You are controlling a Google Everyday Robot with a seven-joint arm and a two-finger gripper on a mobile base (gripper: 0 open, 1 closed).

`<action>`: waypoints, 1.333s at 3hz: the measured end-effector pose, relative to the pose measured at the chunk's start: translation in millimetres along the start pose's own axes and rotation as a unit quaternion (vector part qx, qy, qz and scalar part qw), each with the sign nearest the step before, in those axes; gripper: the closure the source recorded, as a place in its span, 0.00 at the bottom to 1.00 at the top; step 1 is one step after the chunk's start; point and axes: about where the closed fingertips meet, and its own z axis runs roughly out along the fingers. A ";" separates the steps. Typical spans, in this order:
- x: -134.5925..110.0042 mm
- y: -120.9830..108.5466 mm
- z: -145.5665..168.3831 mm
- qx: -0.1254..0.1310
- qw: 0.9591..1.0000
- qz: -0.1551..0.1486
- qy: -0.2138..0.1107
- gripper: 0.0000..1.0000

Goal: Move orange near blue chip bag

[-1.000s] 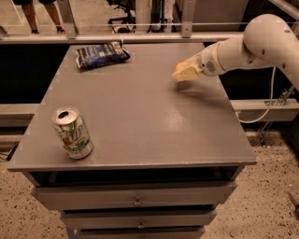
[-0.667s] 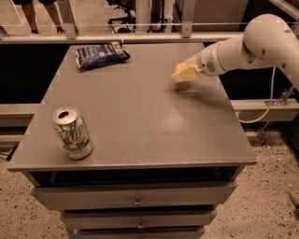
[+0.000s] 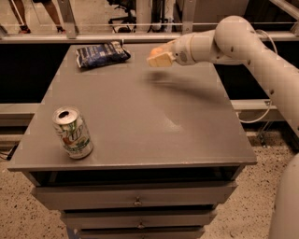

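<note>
Room: a speckled floor (image 3: 18, 205) surrounds the work area. A metal rail (image 3: 93, 37) runs behind it, with an office chair (image 3: 124, 11) and a person's legs (image 3: 21, 16) beyond the rail.
Table (image 3: 154, 116): a flat, matte grey top above a stack of drawers (image 3: 135, 196). The surface looks smooth and level, so a round fruit may roll when released.
Arm (image 3: 233, 42): my arm reaches in from the right and extends across the far edge of the table.
Chip bag (image 3: 102, 53): blue and crinkled, lying flat at the far left corner of the table.
Can (image 3: 72, 133): green and white, upright, near the front left edge and well apart from the bag. It is not part of the task.
Gripper (image 3: 154, 58): raised above the far middle of the table, pointing left toward the bag. It casts a soft shadow on the top below it.
Fingers: pinched around the orange.
Orange (image 3: 156, 49): carried in my grip, clear of the table and to the right of the bag. Only a small patch of it shows above my fingers.
Step in hand: transport. I judge the pickup complete and the carry toward the bag well advanced.
Next move: close the short gap to the left, descend to the bare top just beside the bag's right edge, then release. Keep low before release to limit rolling, and do not press on the bag.
</note>
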 end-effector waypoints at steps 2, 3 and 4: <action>-14.7 14.2 81.1 -0.026 0.999 0.019 -0.025 1.00; -15.4 21.1 107.8 -0.035 0.999 0.024 -0.025 0.90; -22.7 18.1 125.3 -0.032 0.999 0.024 -0.033 0.67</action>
